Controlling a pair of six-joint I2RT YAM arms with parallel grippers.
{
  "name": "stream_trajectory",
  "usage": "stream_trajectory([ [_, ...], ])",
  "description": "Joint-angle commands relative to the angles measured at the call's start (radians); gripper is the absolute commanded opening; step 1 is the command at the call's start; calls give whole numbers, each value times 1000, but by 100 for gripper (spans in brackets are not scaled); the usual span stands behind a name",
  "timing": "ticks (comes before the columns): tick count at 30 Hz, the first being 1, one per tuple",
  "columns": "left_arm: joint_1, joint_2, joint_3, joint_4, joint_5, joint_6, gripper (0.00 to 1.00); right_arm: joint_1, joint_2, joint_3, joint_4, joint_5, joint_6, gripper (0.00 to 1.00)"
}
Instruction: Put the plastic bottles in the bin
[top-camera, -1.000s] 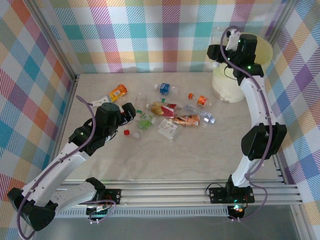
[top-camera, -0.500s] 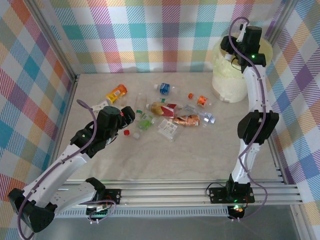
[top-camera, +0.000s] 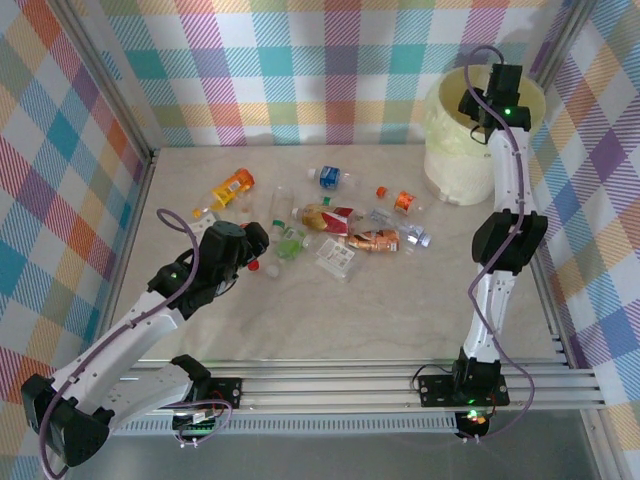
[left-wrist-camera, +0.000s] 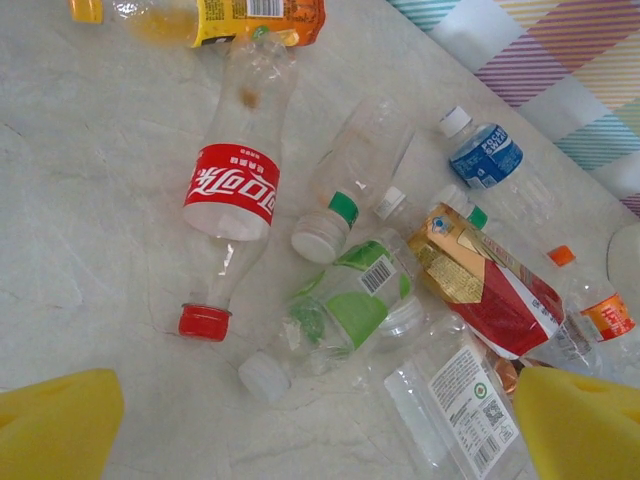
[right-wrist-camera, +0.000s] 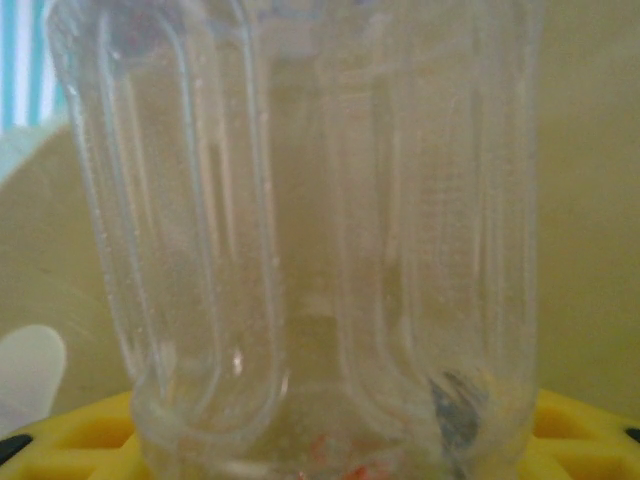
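Yellow pads (right-wrist-camera: 585, 425) of the right jaws clamp a clear bottle (right-wrist-camera: 300, 230), held over the mouth of the cream bin (top-camera: 452, 170) in the far right corner. Left jaws wide apart, hovering well above the table, with the red-label bottle (left-wrist-camera: 232, 195), green-label bottle (left-wrist-camera: 345, 305) and blue-label bottle (left-wrist-camera: 483, 155) just ahead. Other bottles lie loose mid-surface (top-camera: 400, 300). An orange bottle (top-camera: 236, 183) sits apart, far left.
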Motion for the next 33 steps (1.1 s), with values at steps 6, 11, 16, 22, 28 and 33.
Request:
stream_trajectory([
  [6, 14, 26, -10, 12, 1, -17, 100, 2, 31, 39, -43, 103, -13, 59],
  [11, 17, 28, -13, 11, 4, -17, 100, 3, 17, 39, -44, 90, -15, 67],
  [16, 22, 28, -22, 8, 6, -21, 100, 4, -20, 39, -55, 66, -25, 75],
  [22, 28, 34, -32, 14, 11, -22, 100, 4, -103, -10, -40, 4, -54, 85],
  [28, 43, 60, -31, 17, 20, -3, 100, 5, -208, -99, -2, -19, -81, 90],
  [33, 77, 98, -30, 37, 67, 22, 100, 4, -314, -220, 87, -127, -99, 96],
])
